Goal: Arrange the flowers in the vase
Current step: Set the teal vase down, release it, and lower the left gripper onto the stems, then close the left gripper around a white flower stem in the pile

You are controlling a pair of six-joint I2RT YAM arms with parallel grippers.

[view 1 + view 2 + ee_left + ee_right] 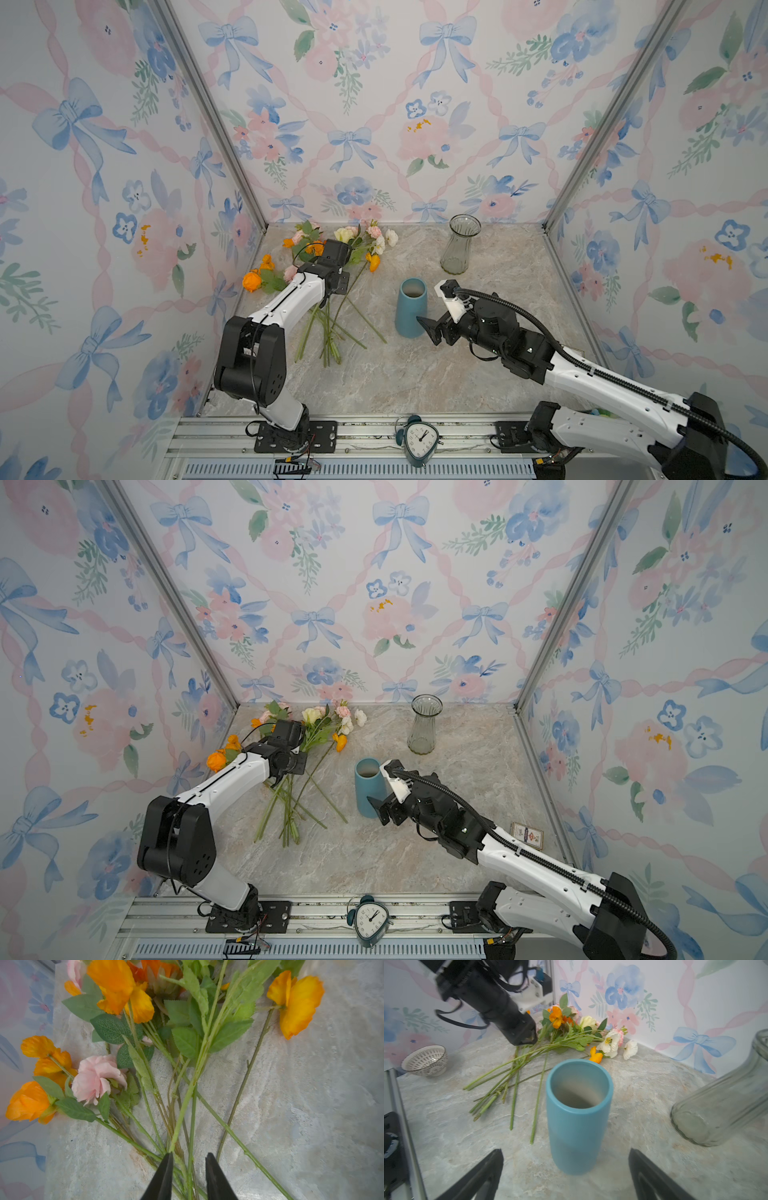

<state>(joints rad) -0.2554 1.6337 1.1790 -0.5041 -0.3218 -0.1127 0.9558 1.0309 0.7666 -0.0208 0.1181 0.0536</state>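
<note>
The flowers [376, 245] lie in a loose bunch at the back left of the marble table [415, 374], with their green stems [328, 332] fanned toward the front. My left gripper [188, 1154] is down over the stems, jaws narrowed around several of them with a gap showing on one side. In both top views its wrist hides the fingertips. An empty blue vase [411, 307] stands upright mid-table. My right gripper [566, 1151] is open up near the vase's rim, one finger to each side, not touching. A clear glass vase [460, 245] stands further back.
A patterned bowl [425, 1059] sits near the left wall. A small card box [527, 835] lies by the right wall. A teal alarm clock [419, 440] stands on the front rail. Wallpapered walls close in three sides.
</note>
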